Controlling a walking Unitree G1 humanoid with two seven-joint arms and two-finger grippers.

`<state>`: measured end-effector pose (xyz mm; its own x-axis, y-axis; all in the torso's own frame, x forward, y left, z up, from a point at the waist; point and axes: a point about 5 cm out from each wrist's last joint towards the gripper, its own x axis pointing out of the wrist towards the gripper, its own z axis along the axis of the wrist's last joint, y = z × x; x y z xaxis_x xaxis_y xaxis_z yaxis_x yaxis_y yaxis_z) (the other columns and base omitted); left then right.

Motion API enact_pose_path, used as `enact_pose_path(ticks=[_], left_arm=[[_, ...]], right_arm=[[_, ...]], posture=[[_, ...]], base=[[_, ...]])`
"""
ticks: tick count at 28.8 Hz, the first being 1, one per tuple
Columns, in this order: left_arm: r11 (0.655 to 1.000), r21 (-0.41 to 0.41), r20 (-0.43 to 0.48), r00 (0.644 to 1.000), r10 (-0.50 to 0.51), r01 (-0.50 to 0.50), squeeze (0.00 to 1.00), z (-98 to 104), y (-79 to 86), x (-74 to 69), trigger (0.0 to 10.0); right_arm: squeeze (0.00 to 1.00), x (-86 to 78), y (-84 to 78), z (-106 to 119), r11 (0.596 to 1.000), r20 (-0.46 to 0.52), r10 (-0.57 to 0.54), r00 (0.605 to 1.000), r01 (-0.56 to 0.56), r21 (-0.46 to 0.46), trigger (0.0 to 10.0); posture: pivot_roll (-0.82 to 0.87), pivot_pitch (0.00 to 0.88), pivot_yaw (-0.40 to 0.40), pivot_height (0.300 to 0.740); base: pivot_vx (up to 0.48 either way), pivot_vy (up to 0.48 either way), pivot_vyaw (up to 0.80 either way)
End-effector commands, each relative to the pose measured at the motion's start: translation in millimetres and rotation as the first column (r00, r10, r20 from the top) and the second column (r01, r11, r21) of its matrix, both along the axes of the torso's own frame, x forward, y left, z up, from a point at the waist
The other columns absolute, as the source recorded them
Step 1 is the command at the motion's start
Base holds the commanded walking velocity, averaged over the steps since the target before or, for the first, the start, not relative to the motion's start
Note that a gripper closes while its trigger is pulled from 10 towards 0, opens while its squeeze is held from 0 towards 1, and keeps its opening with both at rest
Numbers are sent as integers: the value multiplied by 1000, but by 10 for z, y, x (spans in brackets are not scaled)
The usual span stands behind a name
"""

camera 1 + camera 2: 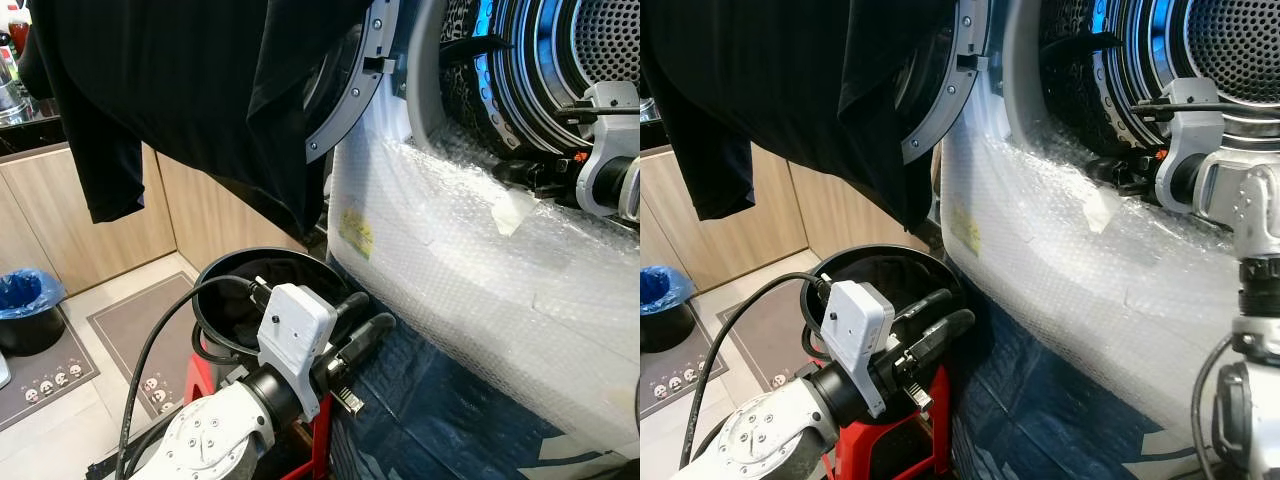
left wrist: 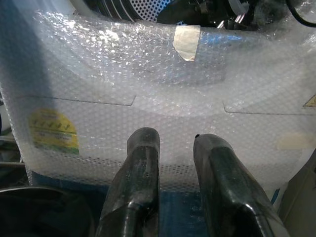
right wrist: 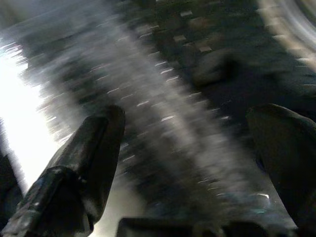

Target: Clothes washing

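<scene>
Holding dark clothes, black basket (image 1: 215,275) sits beside washing machine (image 1: 480,270).

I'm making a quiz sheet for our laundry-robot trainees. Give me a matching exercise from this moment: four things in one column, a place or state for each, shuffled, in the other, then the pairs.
Things:
1. black garment
2. right gripper
3. left gripper
4. black basket

Places or states:
A. low, in front of the bubble-wrapped washer front, fingers a little apart
B. draped over the open washer door
C. on the red stool beside the washer
D. at the drum opening, fingers wide open

Pairs: 1-B, 2-D, 3-A, 4-C
</scene>
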<state>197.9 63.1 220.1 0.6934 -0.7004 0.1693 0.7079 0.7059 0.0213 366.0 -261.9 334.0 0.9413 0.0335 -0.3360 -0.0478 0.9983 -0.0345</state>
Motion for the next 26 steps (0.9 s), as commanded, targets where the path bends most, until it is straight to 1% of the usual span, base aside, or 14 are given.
enact_pose_path(ticks=[1, 4, 8, 10, 12, 14, 15, 17, 20, 22, 23, 24, 25, 26], left_arm=[[1000, 1, 16, 1000, -1, 1, 0, 16, -7, -3, 10000], [1000, 1, 16, 1000, -1, 1, 0, 15, -6, 1, 10000], [1000, 0, 18, 1000, 1, -1, 0, 16, -6, 10, 10000], [1000, 1, 20, 1000, 3, -3, 0, 17, -4, 14, 10000], [1000, 1, 21, 1000, 4, -4, 0, 18, -3, 16, 10000], [1000, 11, 30, 999, 14, -14, 0, 14, 11, 32, 10000], [999, 28, 45, 998, 31, -33, 0, 9, 32, 54, 10000], [999, 30, 44, 998, 42, -43, 0, 1, 53, 78, 10000], [997, 2, 28, 997, 71, -71, 0, -17, 105, 126, 10000], [993, -25, -14, 994, 112, -113, 0, -92, 190, 189, 10000], [992, -21, -21, 992, 127, -128, 0, -120, 217, 209, 10000], [986, -46, -46, 987, 157, -159, 0, -157, 278, 257, 10000], [983, -56, -45, 984, 174, -176, 0, -156, 306, 281, 10000], [983, -56, -45, 984, 174, -176, 0, -156, 306, 281, 10000]], right_arm=[[0, -4, -116, 122, 996, 53, -93, 994, 94, -1, 10000], [0, 10, -208, 267, 978, 121, -209, 970, 210, 9, 10000], [0, 8, -130, 436, 973, 255, -225, 940, 230, 10, 10000], [0, 2, -32, 497, 988, 351, -148, 925, 155, 8, 10000], [0, 5, -2, 505, 991, 370, -127, 920, 131, 17, 10000], [0, -48, 149, 464, 993, 466, -15, 884, -41, 110, 10000], [0, -178, 300, 429, 971, 603, 105, 791, -211, 108, 10000], [0, -282, 395, 358, 953, 671, 177, 720, -295, 65, 10000], [0, -403, 504, 254, 896, 740, 195, 644, -423, 132, 10000], [0, -542, 655, 118, 874, 796, 246, 554, -482, 65, 10000], [0, -589, 707, 67, 854, 806, 258, 533, -517, 69, 10000], [0, -686, 795, -56, 799, 828, 247, 504, -589, 121, 10000], [0, -717, 832, -107, 772, 829, 240, 505, -617, 153, 10000], [0, -717, 832, -107, 772, 829, 240, 505, -617, 153, 10000]], posture=[[3, 23, -110, 740], [2, 21, -111, 740], [3, 17, -110, 740], [5, 14, -108, 740], [5, 14, -108, 740], [11, 11, -106, 740], [11, 9, -102, 740], [13, 5, -99, 740], [15, 0, -93, 740], [13, 0, -83, 740], [13, 0, -83, 740], [11, 0, -76, 740], [12, 0, -71, 740], [12, 0, -71, 740]], base=[[0, 0, 0], [0, 0, 0], [0, 0, 0], [0, 0, 0], [0, 0, 0], [0, 0, 0], [0, 0, 0], [0, 0, 0], [0, 0, 0], [0, 0, 0], [0, 0, 0], [0, 0, 0], [0, 0, 0], [0, 0, 0]])
